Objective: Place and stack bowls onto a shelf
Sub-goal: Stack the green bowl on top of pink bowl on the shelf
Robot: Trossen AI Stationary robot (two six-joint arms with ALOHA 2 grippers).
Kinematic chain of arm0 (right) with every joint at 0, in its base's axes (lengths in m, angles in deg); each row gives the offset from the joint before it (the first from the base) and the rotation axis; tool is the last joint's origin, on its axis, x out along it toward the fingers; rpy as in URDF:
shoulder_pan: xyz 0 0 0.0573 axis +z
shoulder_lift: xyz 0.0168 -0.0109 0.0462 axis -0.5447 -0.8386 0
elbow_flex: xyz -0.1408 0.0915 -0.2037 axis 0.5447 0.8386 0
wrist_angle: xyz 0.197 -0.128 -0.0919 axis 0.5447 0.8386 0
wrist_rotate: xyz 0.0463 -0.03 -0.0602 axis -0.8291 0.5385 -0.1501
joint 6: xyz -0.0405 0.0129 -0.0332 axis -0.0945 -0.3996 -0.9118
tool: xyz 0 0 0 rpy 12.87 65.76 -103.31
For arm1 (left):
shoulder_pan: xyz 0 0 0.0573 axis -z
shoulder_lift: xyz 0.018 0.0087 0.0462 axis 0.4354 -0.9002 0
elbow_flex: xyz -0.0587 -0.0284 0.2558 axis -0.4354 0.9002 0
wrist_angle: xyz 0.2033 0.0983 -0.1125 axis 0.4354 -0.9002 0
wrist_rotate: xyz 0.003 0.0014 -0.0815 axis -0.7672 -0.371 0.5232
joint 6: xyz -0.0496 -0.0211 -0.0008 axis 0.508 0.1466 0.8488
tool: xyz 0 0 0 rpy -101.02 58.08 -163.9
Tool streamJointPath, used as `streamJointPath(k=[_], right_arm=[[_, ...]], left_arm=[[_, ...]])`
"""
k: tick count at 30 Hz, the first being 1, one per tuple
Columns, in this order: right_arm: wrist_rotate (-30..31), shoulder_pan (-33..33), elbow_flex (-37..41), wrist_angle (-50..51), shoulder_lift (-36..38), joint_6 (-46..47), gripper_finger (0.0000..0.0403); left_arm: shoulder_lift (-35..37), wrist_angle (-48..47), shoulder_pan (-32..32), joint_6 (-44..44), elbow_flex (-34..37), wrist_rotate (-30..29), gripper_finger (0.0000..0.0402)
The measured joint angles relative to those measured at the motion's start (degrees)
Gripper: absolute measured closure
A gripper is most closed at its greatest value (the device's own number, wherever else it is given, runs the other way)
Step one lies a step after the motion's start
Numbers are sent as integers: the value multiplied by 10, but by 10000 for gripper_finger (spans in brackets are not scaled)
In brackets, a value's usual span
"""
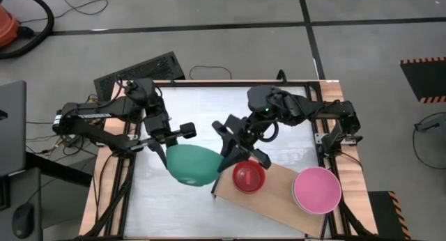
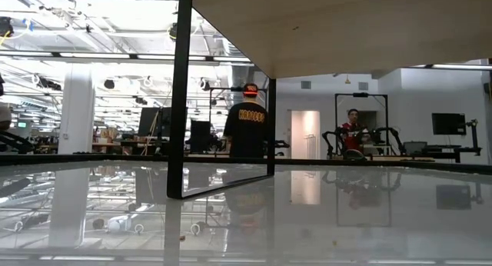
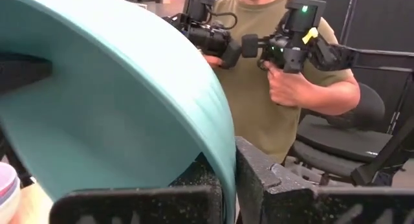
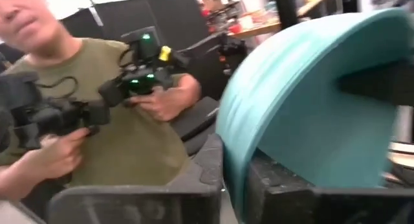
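Both grippers hold the teal bowl (image 1: 191,164), tipped on its side above the table's middle, just left of the shelf. My left gripper (image 1: 166,142) stands at its left rim and my right gripper (image 1: 230,154) at its right rim, each shut on it. The shelf (image 1: 279,203), a light-wood board, lies at the near right. A small red bowl (image 1: 249,176) sits on its left end and a larger pink bowl (image 1: 317,190) on its right end, both on their bases. My left gripper (image 3: 223,191) grips the teal bowl's rim (image 3: 220,153), one finger (image 3: 129,204) inside the bowl and one (image 3: 278,185) outside. It comes level from the table's left. The bowl is lifted clear, tipped on its side. My right gripper (image 4: 236,185) grips the opposite rim (image 4: 233,140), one finger (image 4: 304,198) inside the bowl and one (image 4: 142,201) outside. It comes from the table's right, slanting slightly down. The bowl hangs between the two grippers, off the table.
In the low view the shelf's underside (image 2: 330,28) stands raised on a thin dark frame leg (image 2: 181,104). A black keyboard (image 1: 139,70) lies at the table's far left edge. A person holding hand controllers (image 3: 284,43) stands at the table's near side.
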Motion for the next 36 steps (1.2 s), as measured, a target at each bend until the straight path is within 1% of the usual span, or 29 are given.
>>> streamJointPath(k=[1, 2, 5, 9, 11, 14, 15, 18, 22, 24, 26, 28, 33, 36], right_arm=[[-7, 1, 0, 1, -2, -2, 360], [-9, 2, 0, 4, -4, -8, 365], [-9, 7, 0, 12, -6, -13, 365], [-11, 7, 0, 9, -6, -16, 371], [-22, 7, 0, 4, -7, -13, 374], [-17, 4, 1, 2, -9, -2, 375], [-25, 2, 1, 5, -10, -1, 376], [-18, 3, 1, 14, -10, 4, 376], [-16, -1, 1, 37, -9, 15, 376], [-17, 0, 1, 45, -9, 17, 376], [-21, 0, 1, 61, -9, 17, 376], [-17, 0, 0, 85, -8, 16, 376], [-24, 2, 1, 133, -8, 26, 377], [-17, 3, 1, 156, -8, 33, 377]], left_arm=[[-3, 1, 0, 1, 0, 1, 396], [-7, 4, 1, 1, 0, 2, 393], [-9, 3, 2, 14, 0, -8, 370], [-8, 12, 8, 34, 0, -32, 317], [-8, 21, 16, 51, 0, -54, 286], [-9, 37, 31, 77, -1, -87, 239], [-9, 32, 33, 84, 0, -86, 224], [-9, 32, 31, 102, 0, -84, 181], [-9, 33, 7, 143, 0, -68, 140], [-9, 33, -3, 158, 0, -75, 129], [-7, 35, -16, 186, -1, -95, 124], [-7, 35, -31, 211, -7, -103, 123], [-5, 37, -61, 243, -20, -110, 123], [-3, 36, -78, 262, -25, -119, 123]])
